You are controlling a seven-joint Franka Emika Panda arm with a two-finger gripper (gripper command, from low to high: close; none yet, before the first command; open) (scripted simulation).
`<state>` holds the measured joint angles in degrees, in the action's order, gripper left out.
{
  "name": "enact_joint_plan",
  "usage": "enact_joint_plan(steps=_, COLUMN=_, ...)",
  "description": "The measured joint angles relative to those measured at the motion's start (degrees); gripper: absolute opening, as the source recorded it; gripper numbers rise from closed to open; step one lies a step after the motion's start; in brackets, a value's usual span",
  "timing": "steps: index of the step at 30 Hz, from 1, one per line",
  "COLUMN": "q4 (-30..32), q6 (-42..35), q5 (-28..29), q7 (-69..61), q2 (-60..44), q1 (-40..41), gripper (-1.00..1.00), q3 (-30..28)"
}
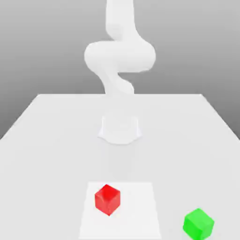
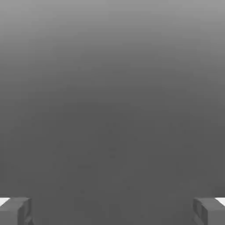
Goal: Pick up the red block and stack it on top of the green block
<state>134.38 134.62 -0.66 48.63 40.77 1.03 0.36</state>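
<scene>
The red block (image 1: 108, 199) lies on the white table near the front, on a slightly brighter square patch (image 1: 136, 213). To the exterior view's right of it, close to the front edge, sits the green block (image 1: 198, 223); the two are well apart. In the hand view my gripper (image 2: 112, 212) is open: its two grey fingertips (image 2: 15, 211) stand far apart at opposite edges, with nothing between them and only a plain grey background beyond. The white arm (image 1: 119, 56) rises folded above its base at the table's back.
The arm's round base (image 1: 120, 129) stands on the white table (image 1: 47, 140) behind the blocks. The table's far edge runs behind the base, and its sides slant outward toward the front.
</scene>
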Motion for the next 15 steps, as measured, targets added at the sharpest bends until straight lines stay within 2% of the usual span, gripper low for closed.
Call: enact_joint_plan(steps=15, q4=16.1, q6=17.7, q5=-0.9, q7=19.8, q2=-31.7, q1=5.6, gripper=0.0, q3=2.8)
